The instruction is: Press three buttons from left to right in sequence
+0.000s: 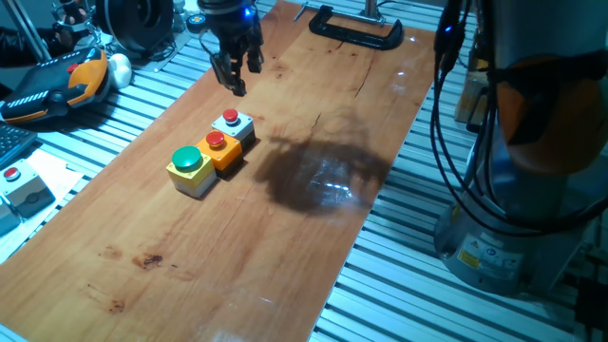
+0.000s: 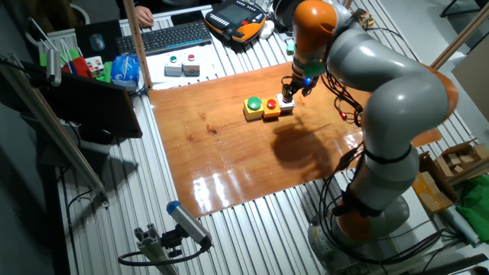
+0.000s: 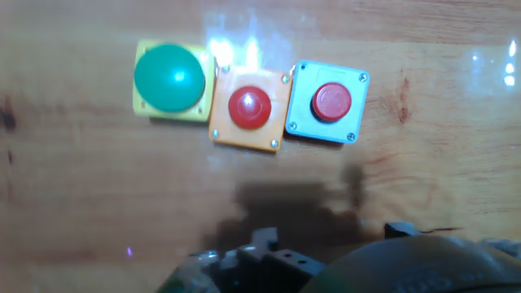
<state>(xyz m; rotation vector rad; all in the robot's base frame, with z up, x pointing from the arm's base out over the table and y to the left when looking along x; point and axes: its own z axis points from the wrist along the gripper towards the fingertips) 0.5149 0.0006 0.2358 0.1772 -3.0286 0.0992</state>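
Three button boxes stand touching in a row on the wooden table (image 1: 171,275): a green dome on a yellow box (image 1: 190,166), a red button on an orange box (image 1: 220,149) and a red button on a grey box (image 1: 233,124). In the hand view they run left to right: green (image 3: 169,77), orange (image 3: 250,108), grey (image 3: 330,102). My gripper (image 1: 237,81) hangs above the table just behind the grey box and touches no box. In the other fixed view the gripper (image 2: 288,93) is right over the grey box (image 2: 286,105). The fingertips' gap does not show clearly.
A black clamp (image 1: 356,28) grips the table's far edge. A lone red button on a pale grey box (image 1: 14,180) and an orange teach pendant (image 1: 57,81) lie off the table to the left. The arm's base (image 1: 513,190) stands at the right.
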